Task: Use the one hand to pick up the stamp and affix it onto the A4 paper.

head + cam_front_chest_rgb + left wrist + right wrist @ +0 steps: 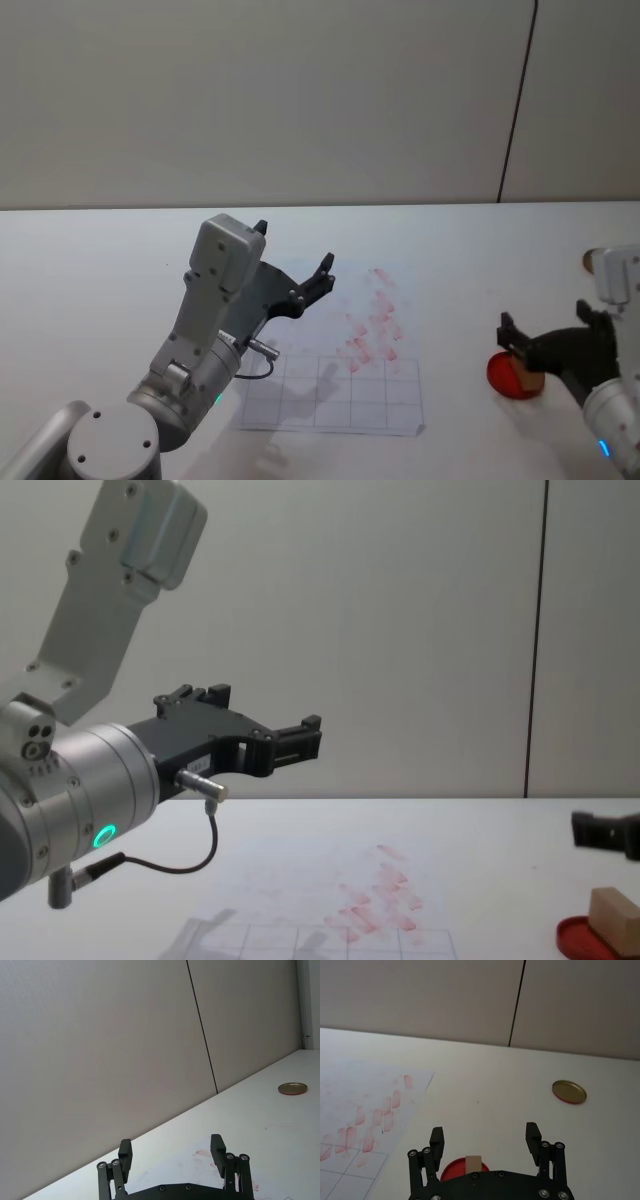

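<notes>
Stamp upright on red ink pad, directly below and between spread fingers of right gripper; not gripped. Paper flat on bench, well apart from those fingers. Left gripper raised above paper, fingers open, empty. Gold lid beyond right fingers.

The tabletop is smooth, matt white. The paper is thin and matt. The stamp looks like bare pale wood. The left arm is brushed silver metal; its fingers are matt black.
</notes>
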